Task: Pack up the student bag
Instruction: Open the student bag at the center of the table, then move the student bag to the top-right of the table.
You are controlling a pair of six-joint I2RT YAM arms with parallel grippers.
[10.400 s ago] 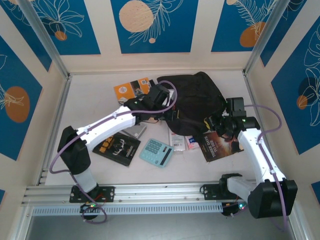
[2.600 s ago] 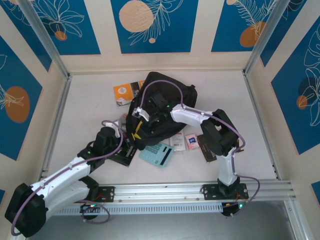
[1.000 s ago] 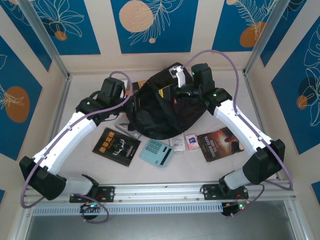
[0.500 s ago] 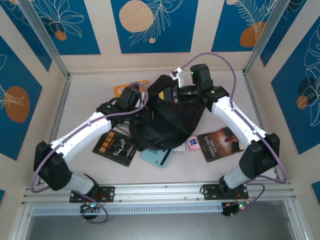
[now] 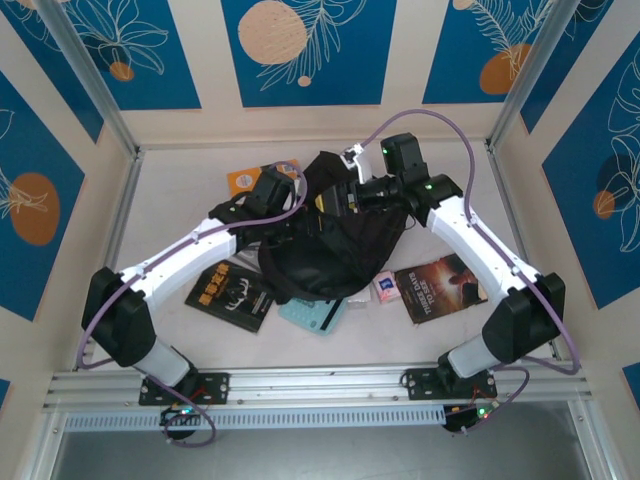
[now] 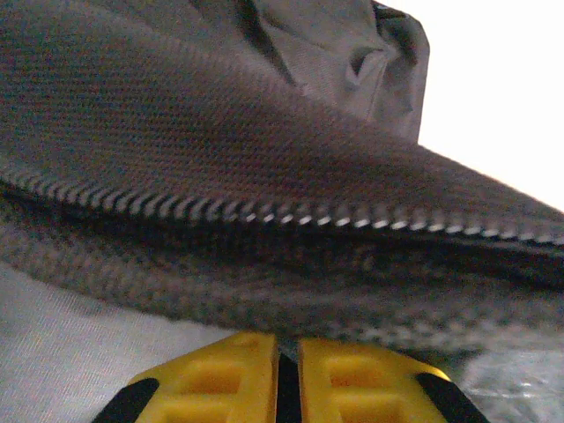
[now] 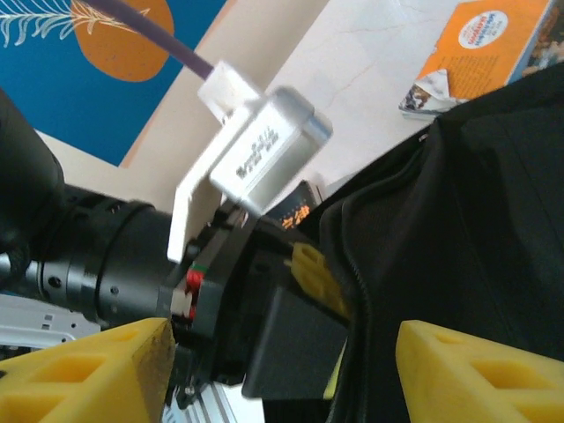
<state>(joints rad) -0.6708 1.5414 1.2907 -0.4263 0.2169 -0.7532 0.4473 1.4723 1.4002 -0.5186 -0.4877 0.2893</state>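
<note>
The student bag (image 5: 340,245), a big black fabric backpack, lies slumped mid-table. My left gripper (image 5: 303,208) is at its upper left rim. In the left wrist view its yellow fingers (image 6: 286,352) are pressed together right under the bag's zipper (image 6: 264,211), pinching the woven edge. My right gripper (image 5: 338,196) hovers over the bag's top opening, facing the left one. In the right wrist view its jaws (image 7: 282,379) stand wide apart with nothing gripped. Between them I see the left gripper's finger (image 7: 317,278) and the bag's zippered rim (image 7: 458,229).
An orange book (image 5: 248,181) lies behind the left gripper. A black-covered book (image 5: 232,293) sits front left. A teal calculator (image 5: 316,314) pokes out from under the bag. A pink card (image 5: 382,287) and a dark book (image 5: 441,287) lie front right.
My right gripper has opened and let go of the bag's top. My left gripper shifted slightly right. The bag sagged lower.
</note>
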